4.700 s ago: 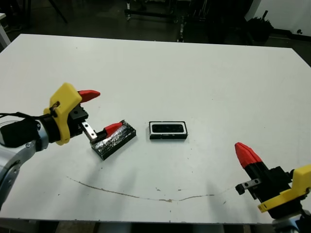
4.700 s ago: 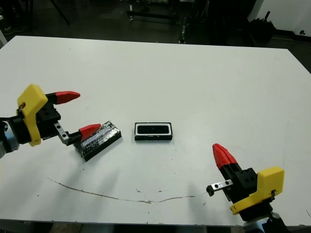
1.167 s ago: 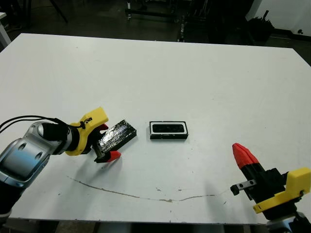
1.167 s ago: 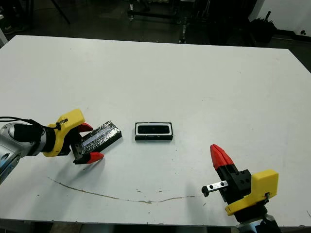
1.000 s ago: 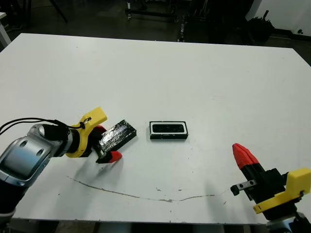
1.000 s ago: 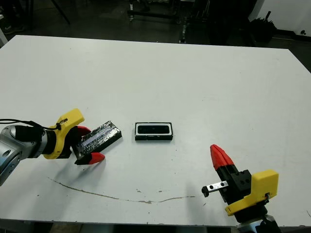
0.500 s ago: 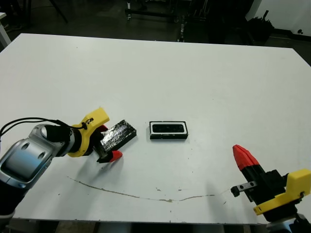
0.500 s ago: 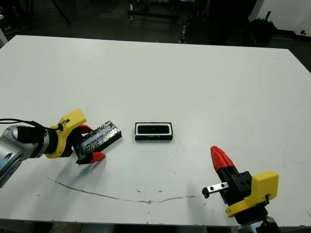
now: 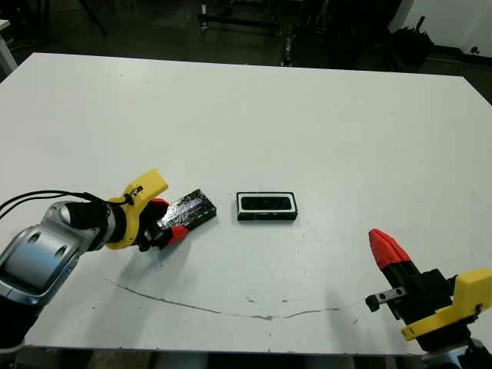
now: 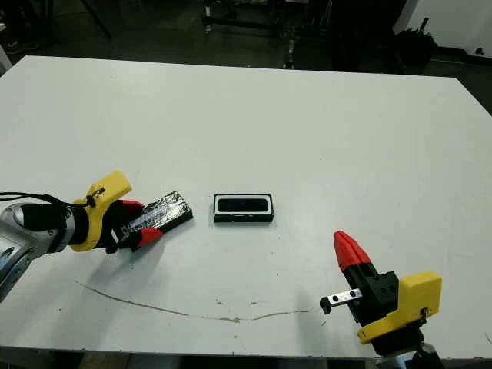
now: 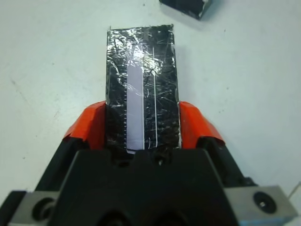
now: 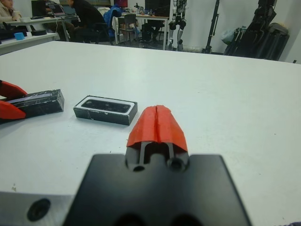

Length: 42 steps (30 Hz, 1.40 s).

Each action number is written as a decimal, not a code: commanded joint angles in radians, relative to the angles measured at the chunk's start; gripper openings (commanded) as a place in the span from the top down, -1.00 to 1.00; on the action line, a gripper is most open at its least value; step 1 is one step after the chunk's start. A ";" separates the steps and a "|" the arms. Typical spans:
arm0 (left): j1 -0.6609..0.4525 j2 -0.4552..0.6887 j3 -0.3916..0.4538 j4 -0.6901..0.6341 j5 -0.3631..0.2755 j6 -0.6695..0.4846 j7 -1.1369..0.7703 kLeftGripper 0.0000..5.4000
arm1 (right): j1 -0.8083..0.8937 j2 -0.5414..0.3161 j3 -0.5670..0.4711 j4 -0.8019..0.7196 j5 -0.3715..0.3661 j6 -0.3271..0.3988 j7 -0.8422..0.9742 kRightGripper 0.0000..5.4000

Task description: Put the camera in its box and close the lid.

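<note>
The lid (image 9: 190, 211), a glossy black slab with crinkly silvery reflections, lies low over the table left of centre. My left gripper (image 9: 169, 221) is shut on its near end, and its red fingers (image 11: 91, 125) press both long sides. To the right of the lid, apart from it, the box (image 9: 266, 207) stands uncovered, black outside with white lining. The camera (image 9: 266, 203) lies inside as a dark bar. My right gripper (image 9: 382, 244) hovers at the front right, far from the box, shut on nothing, its red tips (image 12: 156, 120) pressed together.
A thin dark scuff line (image 9: 215, 307) runs across the white table (image 9: 307, 115) near its front edge. Beyond the far edge are dark stands and equipment. In the right wrist view, people (image 12: 84, 14) sit at desks far behind the table.
My left gripper came down from beside the lid, straddled its near end with the fingers apart, and has now shut on it. The right gripper and the box have stayed put.
</note>
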<state>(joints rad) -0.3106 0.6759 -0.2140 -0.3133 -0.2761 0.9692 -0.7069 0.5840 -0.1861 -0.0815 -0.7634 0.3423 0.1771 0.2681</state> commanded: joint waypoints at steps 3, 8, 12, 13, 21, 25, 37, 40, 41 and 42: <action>0.000 -0.002 -0.001 0.006 -0.010 0.032 0.003 -0.17 | -0.006 -0.004 -0.007 0.018 0.007 -0.006 0.003 1.00; -0.030 -0.005 0.018 0.031 -0.038 0.042 -0.016 -0.17 | -0.011 -0.004 -0.003 0.016 0.006 0.005 -0.005 1.00; -0.060 -0.022 0.050 0.078 -0.078 0.024 -0.042 -0.17 | -0.012 -0.005 0.001 0.014 -0.003 0.006 -0.009 1.00; -0.070 -0.021 0.051 0.089 -0.082 0.007 -0.053 -0.17 | -0.013 -0.005 0.000 0.015 -0.002 0.007 -0.008 1.00; -0.183 -0.034 0.021 0.221 -0.067 -0.139 -0.150 -0.17 | -0.016 0.000 0.003 0.025 0.011 0.001 -0.002 1.00; -0.240 -0.056 -0.018 0.288 -0.044 -0.199 -0.194 -0.17 | -0.014 -0.001 0.003 0.027 0.012 -0.003 -0.001 1.00; -0.292 -0.132 -0.114 0.344 0.028 -0.283 -0.221 -0.17 | -0.003 -0.001 0.000 0.017 0.008 0.003 -0.007 1.00; -0.297 -0.154 -0.125 0.366 0.042 -0.295 -0.221 -0.17 | -0.003 0.000 0.000 0.021 0.004 -0.004 -0.007 1.00; -0.299 -0.162 -0.128 0.374 0.046 -0.296 -0.221 -0.17 | -0.003 0.000 0.001 0.022 0.001 -0.008 -0.007 1.00; -0.300 -0.167 -0.132 0.380 0.052 -0.301 -0.221 -0.17 | -0.003 0.000 0.001 0.023 0.000 -0.010 -0.006 1.00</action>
<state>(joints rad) -0.5957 0.5153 -0.3344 0.0503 -0.2375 0.6779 -0.9242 0.5754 -0.1846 -0.0764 -0.7441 0.3480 0.1770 0.2664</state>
